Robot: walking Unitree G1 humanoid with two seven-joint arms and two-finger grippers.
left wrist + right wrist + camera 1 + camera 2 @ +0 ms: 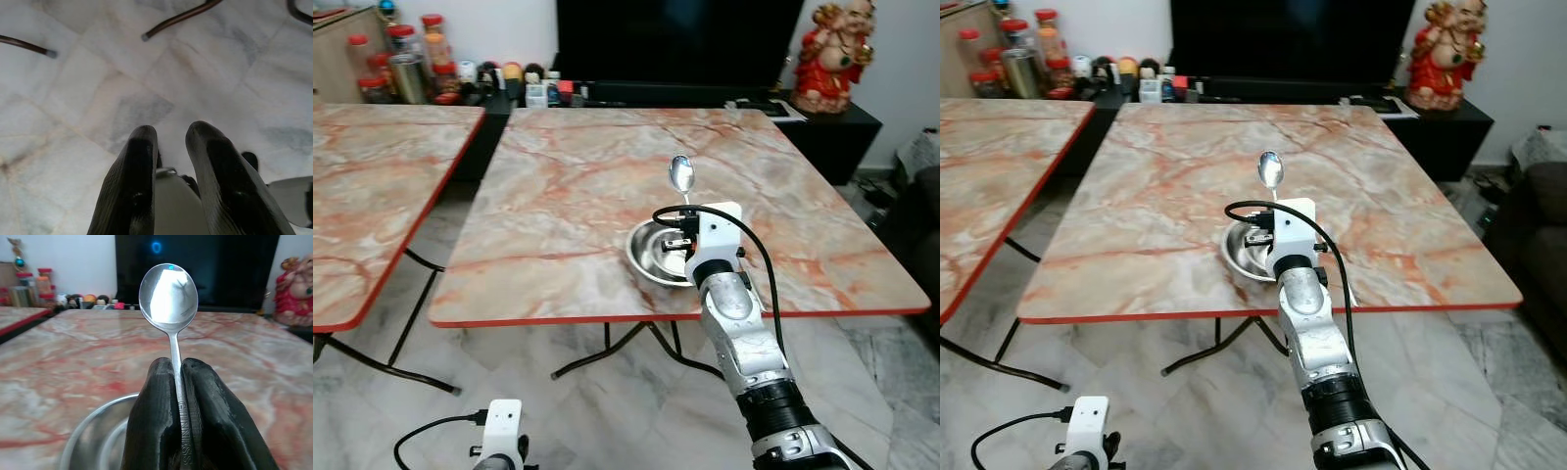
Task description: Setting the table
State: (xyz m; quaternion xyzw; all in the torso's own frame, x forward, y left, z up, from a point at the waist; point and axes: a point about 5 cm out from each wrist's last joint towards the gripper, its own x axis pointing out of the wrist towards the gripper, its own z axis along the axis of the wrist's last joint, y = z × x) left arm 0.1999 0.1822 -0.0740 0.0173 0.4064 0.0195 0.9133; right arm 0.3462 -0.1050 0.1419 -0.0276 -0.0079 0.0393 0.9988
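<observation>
Spoon [168, 296] up in the air, and the right gripper [178, 396] has it pinched tight by the handle, both black fingers [151, 421] pressed flat against the metal, bowl end standing upright above the fingertips. Right below sits a steel bowl [651, 257] near the front edge of the marble-patterned tabletop [558, 186], and the gripper hovers just over it. Down low, the left gripper [168, 186] hangs idle over the pale floor [73, 98], fingers a narrow gap apart, nothing between them. A dark television [675, 39] lines the far wall.
</observation>
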